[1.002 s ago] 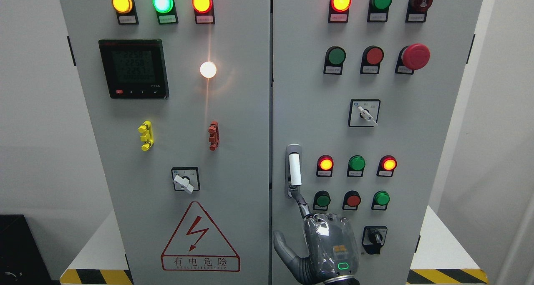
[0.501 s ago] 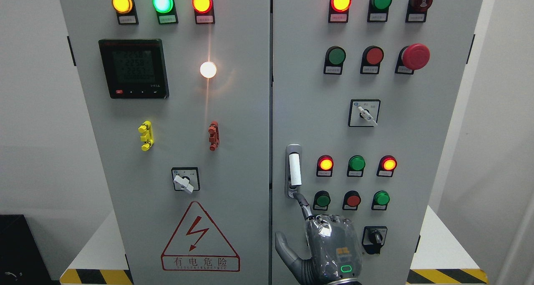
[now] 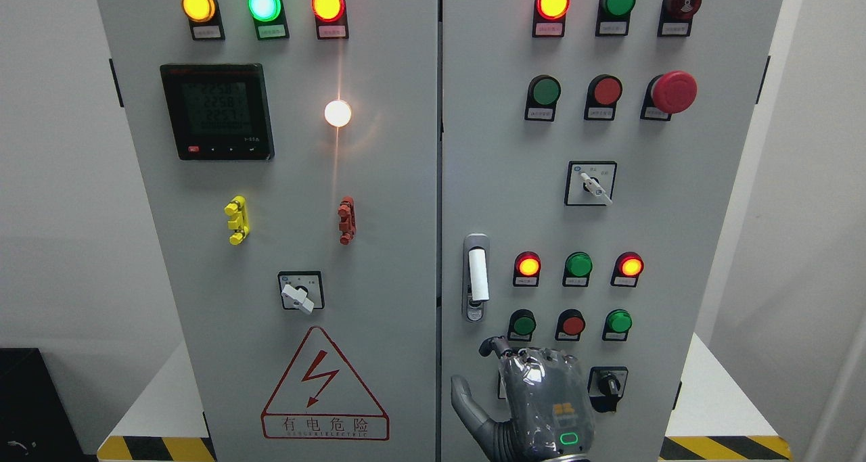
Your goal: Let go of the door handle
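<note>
While your right hand [image 3: 534,398] sits low against the right cabinet door [image 3: 676,245], note its fingers: curled at the knuckles, thumb splayed left, gripping nothing. Glossy grey shell, small green light on the back. Door handle [image 3: 477,276]: white cylindrical grip in a rounded metal plate, upright, just above the hand and apart from it. Door is matte grey sheet metal, studded with round indicator lamps [image 3: 579,264].
</note>
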`<state>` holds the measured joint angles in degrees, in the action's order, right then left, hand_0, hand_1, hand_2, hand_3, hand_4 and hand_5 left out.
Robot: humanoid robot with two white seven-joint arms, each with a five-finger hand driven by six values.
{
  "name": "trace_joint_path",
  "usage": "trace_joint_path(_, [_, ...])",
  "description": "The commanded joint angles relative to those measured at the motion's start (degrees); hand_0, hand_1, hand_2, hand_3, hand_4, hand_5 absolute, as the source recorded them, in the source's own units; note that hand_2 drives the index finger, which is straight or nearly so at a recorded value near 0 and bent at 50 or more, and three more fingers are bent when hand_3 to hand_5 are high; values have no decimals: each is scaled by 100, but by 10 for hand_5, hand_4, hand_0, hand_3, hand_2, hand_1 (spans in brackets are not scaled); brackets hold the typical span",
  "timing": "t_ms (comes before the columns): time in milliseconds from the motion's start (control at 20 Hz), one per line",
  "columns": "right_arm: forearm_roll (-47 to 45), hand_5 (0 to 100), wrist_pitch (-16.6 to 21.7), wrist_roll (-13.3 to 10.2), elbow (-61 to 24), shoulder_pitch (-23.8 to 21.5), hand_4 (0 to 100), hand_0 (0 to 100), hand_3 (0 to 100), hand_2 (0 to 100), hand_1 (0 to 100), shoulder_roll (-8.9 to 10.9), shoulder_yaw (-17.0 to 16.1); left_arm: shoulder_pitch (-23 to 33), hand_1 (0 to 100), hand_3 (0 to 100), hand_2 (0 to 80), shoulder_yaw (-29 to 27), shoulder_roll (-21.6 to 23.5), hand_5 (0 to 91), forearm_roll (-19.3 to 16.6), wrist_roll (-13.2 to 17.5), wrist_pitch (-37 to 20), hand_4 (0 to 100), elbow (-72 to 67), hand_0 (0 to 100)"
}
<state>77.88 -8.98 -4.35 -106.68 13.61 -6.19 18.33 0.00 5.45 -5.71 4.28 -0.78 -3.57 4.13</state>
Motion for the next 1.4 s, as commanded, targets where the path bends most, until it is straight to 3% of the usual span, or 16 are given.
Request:
trace_joint_path(0, [-1, 1000, -25, 39, -291, -78, 1000, 395, 1000, 846, 225, -5, -23, 97, 556, 0, 0, 0, 0, 0, 3, -1, -3, 0, 0, 120])
trace_joint_path(250, [-1, 1000, -25, 232, -335, -7, 1000, 338, 1000, 900, 217, 3, -49, 97, 556, 0, 0, 0, 0, 0, 3, -1, -3, 0, 0, 120])
trace_joint_path(701, [34, 1000, -51, 434, -318, 379, 1000, 336, 1000, 938, 192, 3, -84, 97, 556, 0, 0, 0, 0, 0, 3, -1, -3, 0, 0, 120])
trace_joint_path(1352, [315, 1000, -157, 452, 7, 775, 1000, 275, 1000, 949, 283, 12, -155, 97, 556, 0, 0, 0, 0, 0, 3, -1, -3, 0, 0, 120])
